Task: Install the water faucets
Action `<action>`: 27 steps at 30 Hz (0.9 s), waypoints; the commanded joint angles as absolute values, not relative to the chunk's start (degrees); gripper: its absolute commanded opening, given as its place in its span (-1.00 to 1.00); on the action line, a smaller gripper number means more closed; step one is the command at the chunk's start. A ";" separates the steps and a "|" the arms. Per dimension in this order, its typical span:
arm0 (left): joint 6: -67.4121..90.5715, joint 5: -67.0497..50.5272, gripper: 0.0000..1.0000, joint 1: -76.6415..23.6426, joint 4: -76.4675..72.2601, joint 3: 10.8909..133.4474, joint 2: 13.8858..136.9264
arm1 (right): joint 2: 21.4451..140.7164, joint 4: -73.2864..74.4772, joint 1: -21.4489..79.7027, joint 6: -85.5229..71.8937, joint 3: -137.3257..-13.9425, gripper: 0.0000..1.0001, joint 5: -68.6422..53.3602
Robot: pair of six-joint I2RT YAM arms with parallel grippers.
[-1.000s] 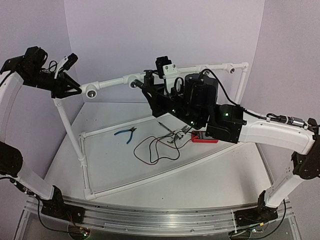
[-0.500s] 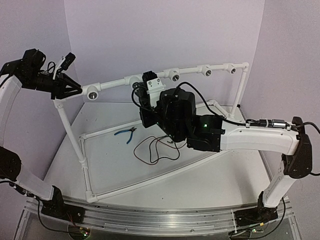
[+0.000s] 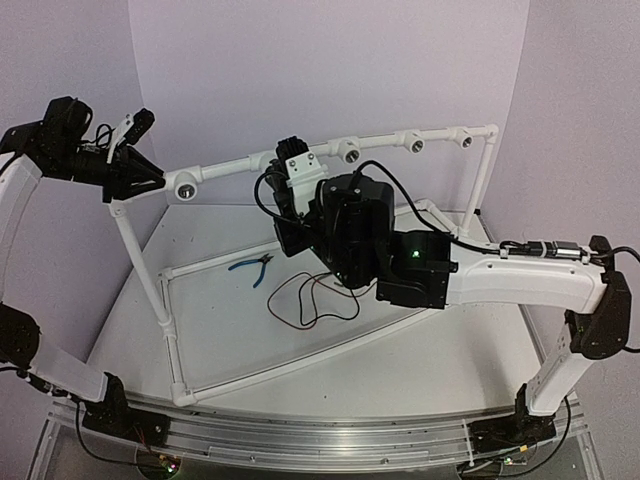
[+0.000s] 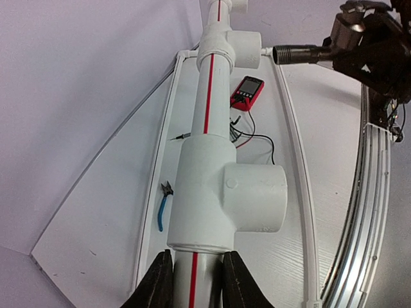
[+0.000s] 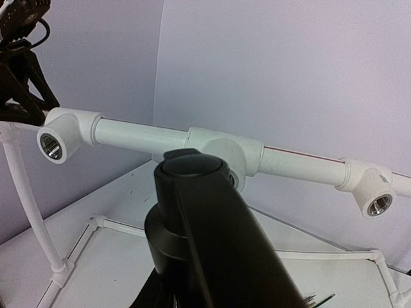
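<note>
Fingers of the left gripper (image 4: pixel 192 285) are pressing against both sides of the white pipe (image 4: pixel 209 96), gripping it. The right gripper (image 4: pixel 367 46) is clutching the dark faucet (image 4: pixel 302 53), holding its threaded end at the mouth of a round socket (image 4: pixel 247 49); whether they are touching, I cannot tell.

Left wrist view: small dark grey metal faucet (image 4: pixel 302 53) showed threaded end only; body merged with right gripper (image 4: pixel 363 42) in dark blur at top right corner, grip unreadable. Fingers of left gripper (image 4: pixel 192 282) cut by bottom edge, likewise white red-striped plastic pipe (image 4: pixel 205 96). Right wrist view: large black blurred shape (image 5: pixel 205 237), identity unclear, covered mouth of middle white tee socket (image 5: pixel 244 157). Top view: right arm (image 3: pixel 520 280) hid red handheld multimeter (image 4: pixel 247 93).
</note>
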State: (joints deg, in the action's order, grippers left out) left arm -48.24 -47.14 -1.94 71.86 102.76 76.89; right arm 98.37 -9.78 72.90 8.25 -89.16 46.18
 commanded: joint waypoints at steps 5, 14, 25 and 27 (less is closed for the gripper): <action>-54.19 -34.80 -0.38 -3.89 81.91 103.00 79.02 | 98.55 -13.08 72.16 13.52 -93.91 -1.00 50.08; -52.52 -38.52 -0.39 -4.42 81.87 101.85 78.95 | 99.70 -12.60 71.19 11.88 -94.41 -1.00 49.24; -52.29 -39.46 -0.41 -4.54 81.72 101.75 79.28 | 100.83 -11.93 71.10 10.63 -94.33 -1.00 49.02; -52.21 -39.46 -0.41 -4.56 81.73 101.67 79.28 | 100.06 -11.78 71.10 9.92 -93.09 -1.00 49.35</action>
State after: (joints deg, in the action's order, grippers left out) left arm -53.04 -40.57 -4.21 72.47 103.48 77.17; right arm 100.66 -9.34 71.29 11.59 -93.06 48.19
